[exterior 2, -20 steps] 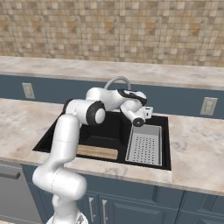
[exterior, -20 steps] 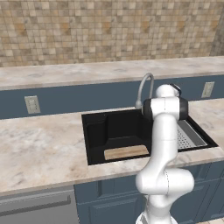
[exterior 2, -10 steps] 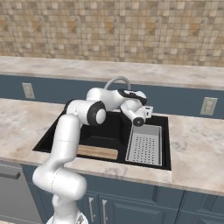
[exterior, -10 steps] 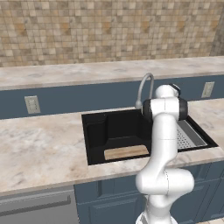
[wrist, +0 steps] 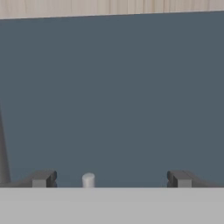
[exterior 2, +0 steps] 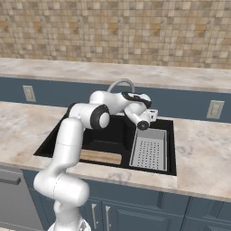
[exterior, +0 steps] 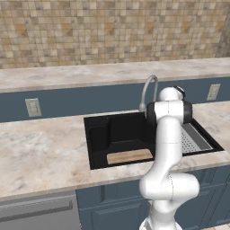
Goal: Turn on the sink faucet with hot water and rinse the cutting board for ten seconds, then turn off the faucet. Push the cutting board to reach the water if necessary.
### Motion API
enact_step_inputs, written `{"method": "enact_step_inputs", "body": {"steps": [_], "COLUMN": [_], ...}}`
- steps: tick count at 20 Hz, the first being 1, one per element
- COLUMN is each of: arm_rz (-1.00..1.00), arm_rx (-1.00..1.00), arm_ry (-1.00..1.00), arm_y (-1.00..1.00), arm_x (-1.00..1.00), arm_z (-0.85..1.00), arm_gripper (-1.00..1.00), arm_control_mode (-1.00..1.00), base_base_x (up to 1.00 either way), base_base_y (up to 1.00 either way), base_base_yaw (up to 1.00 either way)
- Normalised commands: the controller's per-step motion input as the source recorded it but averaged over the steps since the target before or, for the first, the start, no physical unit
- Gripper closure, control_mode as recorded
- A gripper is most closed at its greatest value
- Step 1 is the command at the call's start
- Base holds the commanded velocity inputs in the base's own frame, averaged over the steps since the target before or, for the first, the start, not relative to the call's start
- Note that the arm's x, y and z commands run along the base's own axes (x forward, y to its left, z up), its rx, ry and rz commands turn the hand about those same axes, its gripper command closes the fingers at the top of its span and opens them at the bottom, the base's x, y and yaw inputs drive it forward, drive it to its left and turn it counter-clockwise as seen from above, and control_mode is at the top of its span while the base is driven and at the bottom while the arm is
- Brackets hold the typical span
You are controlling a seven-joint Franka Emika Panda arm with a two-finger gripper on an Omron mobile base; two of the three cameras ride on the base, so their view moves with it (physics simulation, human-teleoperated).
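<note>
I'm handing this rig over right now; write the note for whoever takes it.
Hand: open, holding nothing, raised behind the sink near the sink faucet, facing the blue back wall. A small pale cylinder tip sits between the fingers in the hand view; what it is cannot be told.
Cutting board: flat in the basin at its front edge, off to the side of the spout.
Drain tray: on the basin's other side.
Done: nothing visible; no water is running.
Left: turn on hot water, push the board under the stream if needed, rinse, shut off.
</note>
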Motion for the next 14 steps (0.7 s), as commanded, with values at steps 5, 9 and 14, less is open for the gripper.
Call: {"method": "enact_step_inputs", "body": {"steps": [5,9,14], "arm_rz": [0.0,0.0,0.0], "arm_rx": [0.0,0.0,0.0], "arm_ry": [0.0,0.0,0.0], "arm_y": [0.0,0.0,0.0], "arm_x": [0.01,0.01,0.06], "arm_z": [0.0,0.0,0.0], "arm_gripper": [-1.0,-1.0,-1.0], "arm_control_mode": [-1.0,-1.0,-1.0], "base_base_x": [0.0,0.0,0.0], "base_base_y": [0.0,0.0,0.0], "base_base_yaw": [0.0,0.0,0.0]}}
